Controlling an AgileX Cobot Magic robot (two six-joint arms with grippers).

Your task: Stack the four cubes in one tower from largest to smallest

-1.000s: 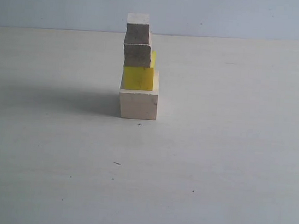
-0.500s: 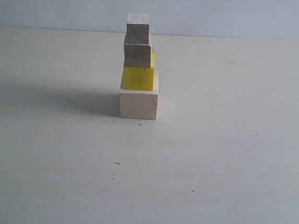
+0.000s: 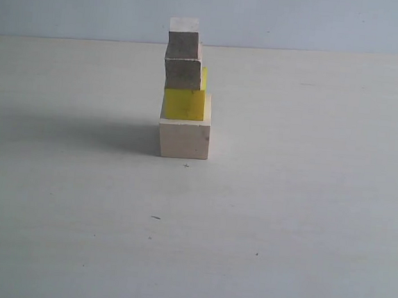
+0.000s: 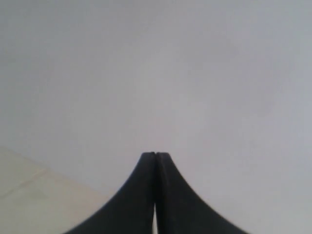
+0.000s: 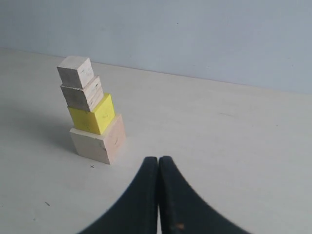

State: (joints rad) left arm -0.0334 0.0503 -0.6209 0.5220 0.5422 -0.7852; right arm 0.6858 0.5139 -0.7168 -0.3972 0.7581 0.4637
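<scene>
Tower [image 3: 186, 92] complete on table [image 3: 305, 214], upper centre of exterior view, just left of middle: large wooden cube [image 3: 184, 139], yellow cube [image 3: 183, 104], medium wooden cube [image 3: 183, 74], small wooden cube [image 3: 183, 45]; left gripper [image 4: 155, 155] and right gripper [image 5: 158, 158] empty, jaws pressed together.

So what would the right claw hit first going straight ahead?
Probably nothing soon: the shut right claw points over bare table toward the back wall. The block tower stands off to one side of its line, though depth is hard to judge.
</scene>
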